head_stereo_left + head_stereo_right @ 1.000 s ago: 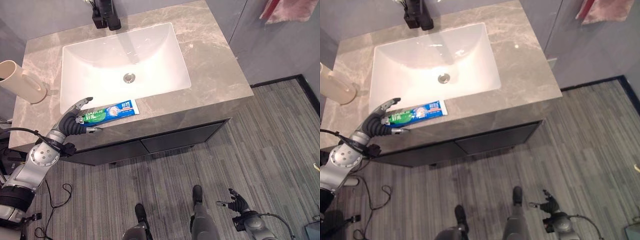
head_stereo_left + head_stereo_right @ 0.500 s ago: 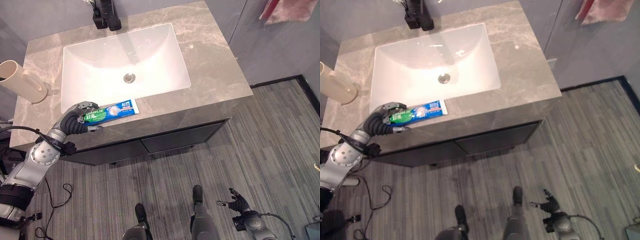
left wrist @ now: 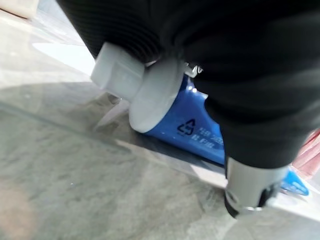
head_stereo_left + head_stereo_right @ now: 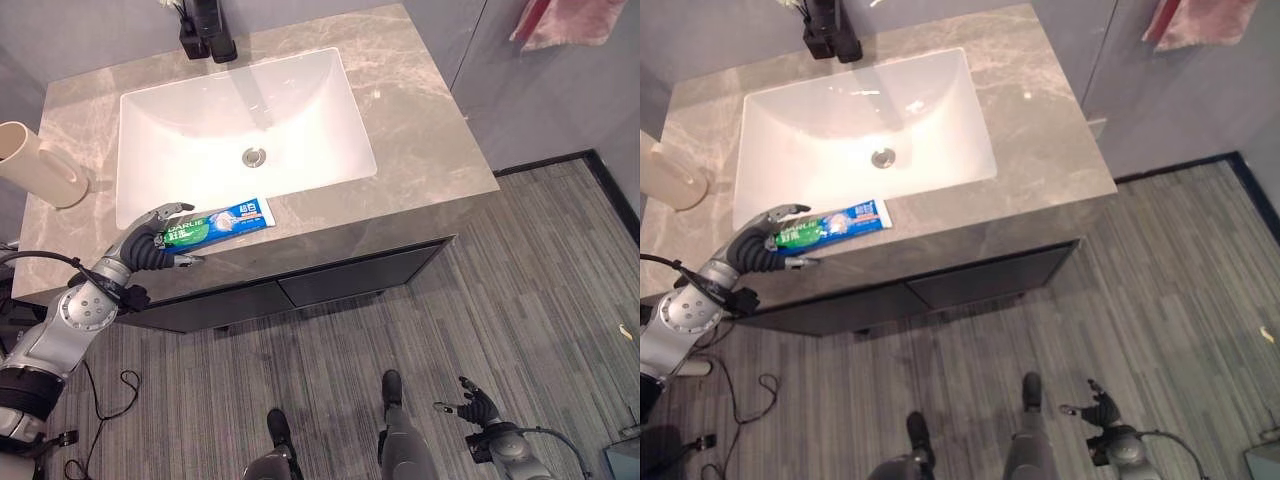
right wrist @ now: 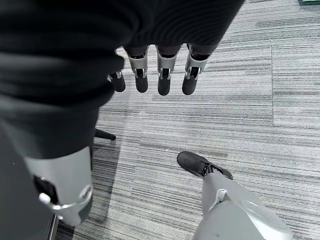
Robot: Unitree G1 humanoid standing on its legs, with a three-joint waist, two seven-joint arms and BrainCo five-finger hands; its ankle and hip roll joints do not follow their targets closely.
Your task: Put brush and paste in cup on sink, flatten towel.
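On counter's front edge, left hand (image 4: 150, 243) clasping paste (image 4: 222, 222), cup (image 4: 40, 165) apart

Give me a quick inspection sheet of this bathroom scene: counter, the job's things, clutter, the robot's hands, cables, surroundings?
Surface: grey marble counter around a white sink, black faucet behind it.
Job's things: toothpaste tube flat on the counter's front edge; cream cup at the counter's left; toothbrush: nothing seen.
Clutter: nothing seen.
Hands: left hand curled round the tube's end; right hand low over the floor, fingers relaxed, holding nothing.
Cables: black ones on the floor below the left arm and along the robot's arms.
Surroundings: striped grey floor; pink towel hanging on the wall.
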